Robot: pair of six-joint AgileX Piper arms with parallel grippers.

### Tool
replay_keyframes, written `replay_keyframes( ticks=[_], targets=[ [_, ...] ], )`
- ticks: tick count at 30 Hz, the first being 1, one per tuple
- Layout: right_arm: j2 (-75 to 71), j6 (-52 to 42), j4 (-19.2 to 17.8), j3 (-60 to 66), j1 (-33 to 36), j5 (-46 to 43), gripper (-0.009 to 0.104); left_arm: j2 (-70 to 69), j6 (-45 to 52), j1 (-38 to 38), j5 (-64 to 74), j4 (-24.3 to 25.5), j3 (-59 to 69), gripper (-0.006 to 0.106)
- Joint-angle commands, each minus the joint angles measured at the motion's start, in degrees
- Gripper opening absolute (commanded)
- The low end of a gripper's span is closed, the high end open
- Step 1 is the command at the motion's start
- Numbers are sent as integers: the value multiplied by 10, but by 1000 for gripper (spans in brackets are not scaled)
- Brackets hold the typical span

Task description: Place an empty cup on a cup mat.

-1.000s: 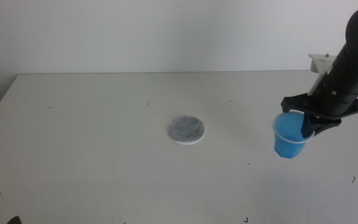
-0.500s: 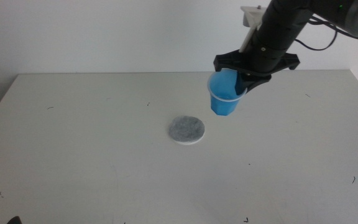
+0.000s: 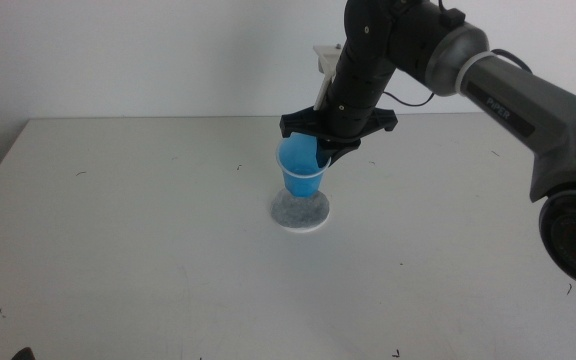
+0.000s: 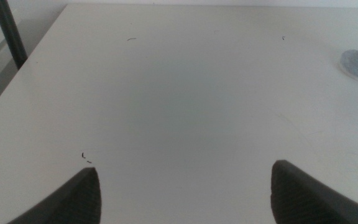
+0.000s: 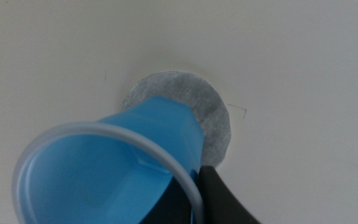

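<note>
Hovering: right end effector [image 3: 320, 150] pinches the blue cup [image 3: 301, 170] by its rim, upright, so its base clears the cup mat [image 3: 300, 211] directly beneath. Left end effector [image 4: 185, 186] waits spread, well apart.

A white table [image 3: 148, 250] stretches beneath a white wall [image 3: 168, 50]. Small dark scuffs fleck its surface. One short mark [image 4: 87, 157] lies just ahead of the fingers [image 4: 73, 199] of the left gripper [image 4: 185, 180]. A fainter curved mark [image 4: 131, 39] sits far beyond the fingers, near the table's far edge. A dark upright bar [image 4: 8, 31] stands off the table's side, well apart from them.
</note>
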Motion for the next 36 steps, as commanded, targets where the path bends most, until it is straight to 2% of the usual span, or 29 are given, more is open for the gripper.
replay_keyframes(
  ticks=[1,6,17,20,25,27,28,30,33,36],
  targets=[
    [-23,1,0,-27,3,30,-1,-8,-6,1,-39,0,-3,105],
    [5,1,14,-29,4,27,-1,-8,-6,1,-39,0,-3,105],
    [19,-19,13,-29,4,28,-1,-8,-6,1,-39,0,-3,105],
    [19,-21,13,-29,4,26,4,-8,-6,1,-39,0,-3,105],
    [17,-36,14,-29,4,26,28,-8,-6,1,-39,0,-3,105],
    [15,-36,14,-29,4,26,41,-8,-6,1,-39,0,-3,105],
    [10,-36,14,-29,4,25,52,-8,-6,1,-39,0,-3,105],
    [-4,-36,12,-29,5,25,64,-8,-6,1,-39,0,-3,105],
    [-38,-34,5,-29,5,30,75,-7,-6,1,-39,0,-3,105],
    [-82,-37,-8,-21,5,31,80,-7,-6,1,-39,0,-3,105]
  ],
)
